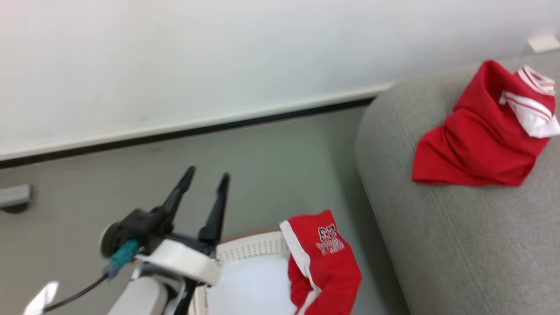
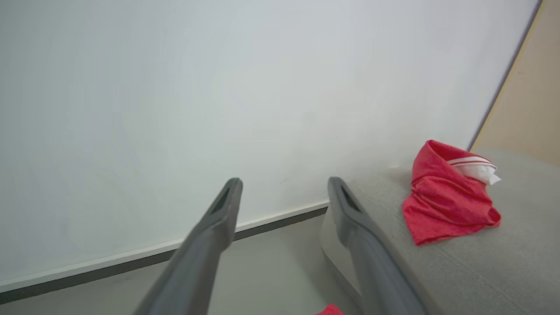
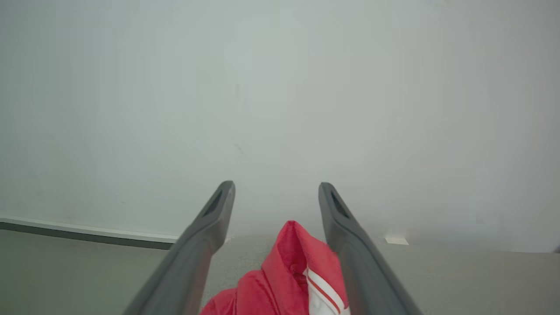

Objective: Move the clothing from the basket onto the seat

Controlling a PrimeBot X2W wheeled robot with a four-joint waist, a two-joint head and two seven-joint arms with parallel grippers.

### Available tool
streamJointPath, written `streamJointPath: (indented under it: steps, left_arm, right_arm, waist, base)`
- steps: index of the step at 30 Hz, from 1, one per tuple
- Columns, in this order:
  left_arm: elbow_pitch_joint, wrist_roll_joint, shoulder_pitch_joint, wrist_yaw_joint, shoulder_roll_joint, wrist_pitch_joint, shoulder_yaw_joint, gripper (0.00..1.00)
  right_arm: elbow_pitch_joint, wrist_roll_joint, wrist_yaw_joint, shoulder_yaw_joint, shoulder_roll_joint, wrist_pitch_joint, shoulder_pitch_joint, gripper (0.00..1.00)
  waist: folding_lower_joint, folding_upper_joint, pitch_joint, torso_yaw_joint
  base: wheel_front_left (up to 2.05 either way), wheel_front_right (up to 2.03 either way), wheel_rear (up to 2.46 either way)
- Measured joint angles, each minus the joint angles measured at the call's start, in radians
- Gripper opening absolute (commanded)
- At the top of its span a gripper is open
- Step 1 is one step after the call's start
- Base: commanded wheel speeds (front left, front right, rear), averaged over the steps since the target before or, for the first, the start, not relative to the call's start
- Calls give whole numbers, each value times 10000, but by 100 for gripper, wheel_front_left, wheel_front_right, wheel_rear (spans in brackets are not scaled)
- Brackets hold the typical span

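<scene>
A red top [image 1: 481,144] with white striped cuffs lies crumpled on the grey seat [image 1: 459,245]. Red shorts [image 1: 323,258] with white trim hang over the right rim of the cream basket [image 1: 251,247] at the bottom of the head view. My left gripper [image 1: 208,175] is open above the basket's left side, pointing at the wall. Its wrist view shows the open left gripper [image 2: 284,181], with the top [image 2: 446,197] to its right on the seat [image 2: 481,262]. My right gripper [image 3: 275,186] is open, and the top [image 3: 284,271] lies low between its fingers on the seat [image 3: 459,280].
A white wall with a dark baseboard [image 1: 183,131] runs behind the grey floor [image 1: 271,166]. A grey object [image 1: 15,197] sits at the left edge by the wall. The basket's white liner [image 1: 253,284] is bare beside the shorts.
</scene>
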Motion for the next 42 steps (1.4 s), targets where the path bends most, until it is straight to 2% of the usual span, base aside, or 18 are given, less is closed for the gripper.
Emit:
streamJointPath:
  steps: [3,8,13,18,23,30,42]
  left_arm:
    - [-167,8,547,159,23,0,585,100]
    - [-407,115,1371,376,-36,0,1413,100]
    - [-619,391,2040,533,-290,0,2125,100]
    - [-786,631,2702,598,-604,0,2750,100]
    - [-1041,988,3200,548,-1016,0,3384,100]
    - [-1285,1396,3663,267,-1480,0,4019,100]
    - [-1248,1841,3718,-127,-1829,0,4284,100]
  right_arm:
    - [-428,-374,0,-890,355,-38,730,100]
    - [-1515,-1670,0,-3239,1177,-52,2504,100]
    - [-2863,-3227,0,-5440,2441,-52,4788,100]
    - [-4167,-4510,0,-6746,3820,-56,6865,100]
    - [-4809,-5567,0,-7131,4713,-69,8118,100]
    - [-5035,-6370,0,-7300,5593,-69,8592,100]
    - [-4939,-6702,0,-7124,5712,-69,8456,100]
  waist:
    - [0,0,-404,248]
    - [-1,0,-933,644]
    - [0,0,-1274,979]
    - [0,0,-1480,1197]
    - [0,0,-1455,1264]
    - [1,0,-1352,1196]
    - [2,0,-1332,1115]
  base:
    - [0,0,0]
    - [0,0,0]
    - [0,0,0]
    - [0,0,0]
    - [0,0,0]
    - [0,0,0]
    - [0,0,0]
